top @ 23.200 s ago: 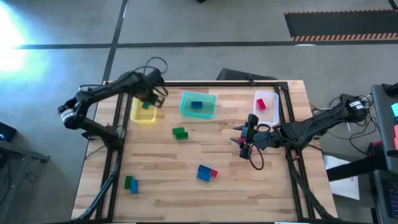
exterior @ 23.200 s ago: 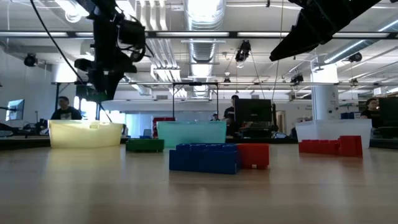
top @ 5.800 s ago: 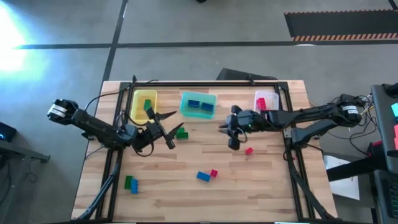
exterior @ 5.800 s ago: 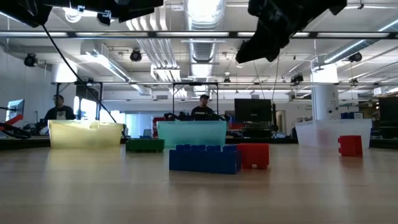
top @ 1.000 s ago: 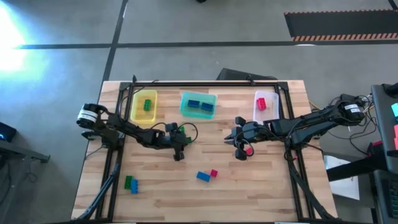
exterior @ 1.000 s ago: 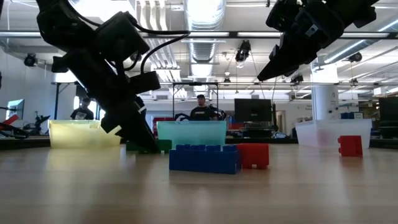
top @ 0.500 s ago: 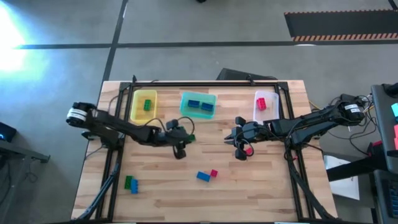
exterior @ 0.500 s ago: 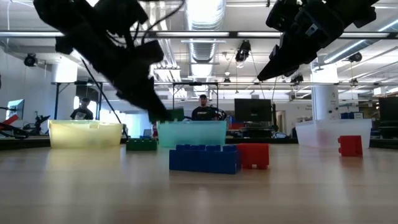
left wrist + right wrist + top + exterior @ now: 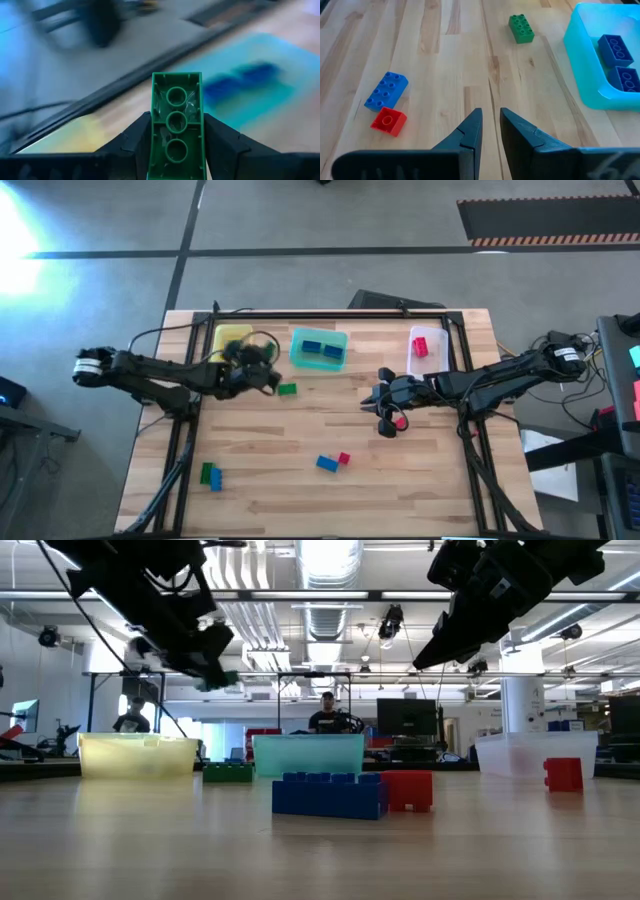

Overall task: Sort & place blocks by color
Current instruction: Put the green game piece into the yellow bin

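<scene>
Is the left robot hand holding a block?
Yes. The left gripper is shut on a green block, squeezed between its fingers.

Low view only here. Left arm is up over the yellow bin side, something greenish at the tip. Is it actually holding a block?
Observer: Yes. In its wrist view the left gripper is shut on a green block, studs facing away from the camera.
Operator: And the right one? I only see the arm overhead.
Observer: The right gripper holds nothing; its fingers stand slightly apart above bare wood.
Operator: Anything in the teal bin? Its wall hides the inside for me.
Observer: Two blue blocks lie inside the teal bin.
Operator: Is that green block behind the blue one on the table or in a bin?
Observer: On the table: the loose green block lies just in front of the teal bin.
</scene>
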Available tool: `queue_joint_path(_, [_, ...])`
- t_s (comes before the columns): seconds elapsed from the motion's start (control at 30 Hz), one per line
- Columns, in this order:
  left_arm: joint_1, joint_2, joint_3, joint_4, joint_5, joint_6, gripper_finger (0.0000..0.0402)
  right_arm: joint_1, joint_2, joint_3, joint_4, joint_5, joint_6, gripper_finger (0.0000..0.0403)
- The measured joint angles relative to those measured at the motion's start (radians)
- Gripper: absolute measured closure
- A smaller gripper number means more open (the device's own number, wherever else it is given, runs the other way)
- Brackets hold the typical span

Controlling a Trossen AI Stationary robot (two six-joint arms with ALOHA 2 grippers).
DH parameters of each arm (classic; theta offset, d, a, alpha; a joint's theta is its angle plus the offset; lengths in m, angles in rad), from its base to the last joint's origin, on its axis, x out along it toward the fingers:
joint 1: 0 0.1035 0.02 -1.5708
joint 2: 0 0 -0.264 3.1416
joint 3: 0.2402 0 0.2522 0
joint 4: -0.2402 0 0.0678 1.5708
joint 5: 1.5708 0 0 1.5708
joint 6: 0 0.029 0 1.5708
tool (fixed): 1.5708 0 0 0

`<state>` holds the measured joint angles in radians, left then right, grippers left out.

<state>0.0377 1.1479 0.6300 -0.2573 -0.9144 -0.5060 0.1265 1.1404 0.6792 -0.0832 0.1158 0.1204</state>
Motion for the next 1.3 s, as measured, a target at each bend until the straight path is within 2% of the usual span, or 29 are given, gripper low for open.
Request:
queue_joint_path(0.07, [0.042, -0.024, -0.001, -0.105, -0.068, -0.131, 0.0275, 0.000, 0.000, -0.002, 0.000, 0.000, 0.000, 0.0346])
queue_joint_path(0.17, [0.112, -0.039, -0.001, -0.249, -0.086, -0.300, 0.0274, 0.000, 0.000, -0.003, -0.001, 0.000, 0.000, 0.0346])
queue_joint_path(0.27, [0.189, -0.035, -0.001, -0.369, -0.047, -0.422, 0.0274, 0.000, 0.000, -0.005, -0.001, 0.000, 0.000, 0.0346])
queue_joint_path(0.33, [0.247, -0.024, -0.002, -0.419, 0.017, -0.446, 0.0274, 0.000, 0.000, -0.005, 0.000, 0.000, 0.000, 0.0346])
queue_joint_path(0.47, [0.335, -0.006, -0.002, -0.410, 0.142, -0.386, 0.0273, 0.000, 0.000, -0.005, 0.000, 0.000, 0.000, 0.0346])
queue_joint_path(0.87, [0.546, 0.006, -0.002, -0.407, 0.306, -0.242, 0.0273, 0.000, 0.000, -0.005, 0.000, 0.000, 0.000, 0.0346])
queue_joint_path(1.03, [0.609, 0.033, -0.002, -0.407, 0.335, -0.216, 0.0273, 0.000, 0.000, -0.005, 0.000, 0.000, 0.000, 0.0346])
queue_joint_path(1.3, [0.631, 0.087, -0.002, -0.405, 0.318, -0.211, 0.0273, 0.000, 0.000, -0.006, 0.001, 0.000, 0.000, 0.0346])
